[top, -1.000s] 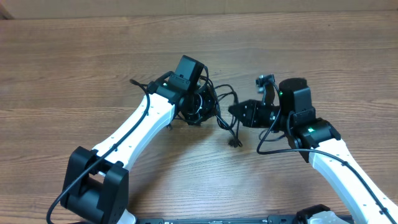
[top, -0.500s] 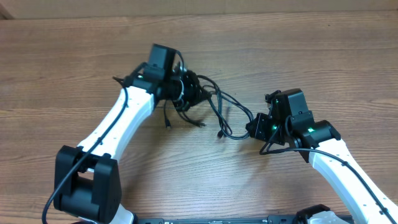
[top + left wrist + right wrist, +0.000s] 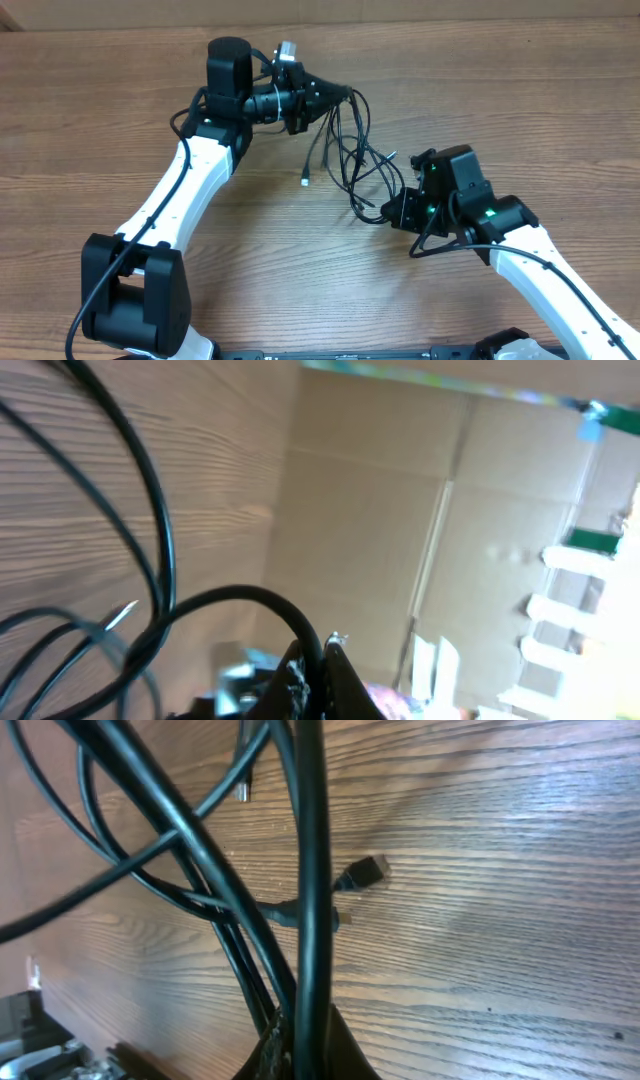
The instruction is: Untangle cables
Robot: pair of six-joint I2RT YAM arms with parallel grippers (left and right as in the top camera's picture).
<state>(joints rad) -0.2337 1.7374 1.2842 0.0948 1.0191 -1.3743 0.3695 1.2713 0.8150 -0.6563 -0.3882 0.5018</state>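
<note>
The cables [image 3: 350, 150] stretch over the table [image 3: 520, 90] between both arms, a loose tangle with loops crossing and none freed. I'd judge most of the work is left. The left gripper [image 3: 338, 93] pinches their upper end, and the right gripper [image 3: 388, 210] clamps the lower strands. One plug [image 3: 303, 182] sticks out loose.

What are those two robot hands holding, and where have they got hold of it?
Both hold the tangle of black cables. The left hand pinches strands at its far end, the right hand at its near end; loops sag between.
</note>
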